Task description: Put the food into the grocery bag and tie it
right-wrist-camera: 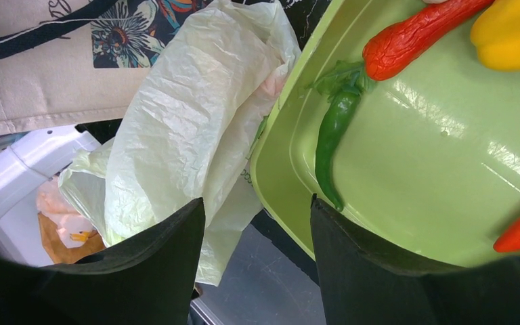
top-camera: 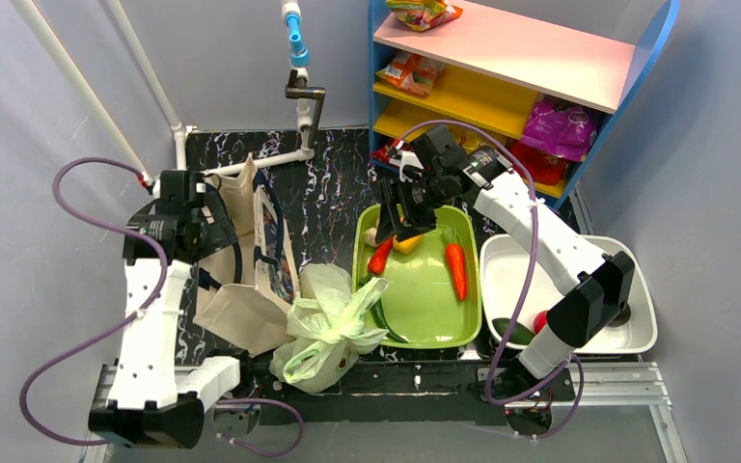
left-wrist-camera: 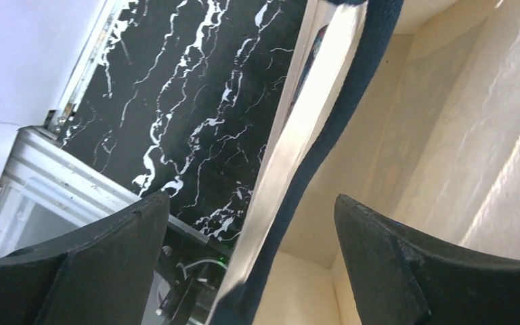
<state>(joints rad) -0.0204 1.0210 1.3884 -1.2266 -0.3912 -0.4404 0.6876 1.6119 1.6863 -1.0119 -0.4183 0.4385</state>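
Packing unfinished, grocery bag (top-camera: 333,326) seemingly untied.
Carrot (top-camera: 456,270), red chilli (top-camera: 379,257) waiting in green tray (top-camera: 425,304) at its 3 o'clock (bag part filled); right gripper (right-wrist-camera: 257,217) wide, empty; left gripper (left-wrist-camera: 250,203) wide astride tote (top-camera: 241,311) edge.

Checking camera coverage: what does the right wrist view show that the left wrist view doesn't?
Only right wrist: the open right tool, the pale-green plastic bag, and the green tray holding a green chili, a red chili and a yellow pepper. Only left wrist: the open left tool and the silver rail at the table edge. Both: the beige canvas tote with its dark strap, and the black marbled tabletop, just a sliver in the right wrist view.
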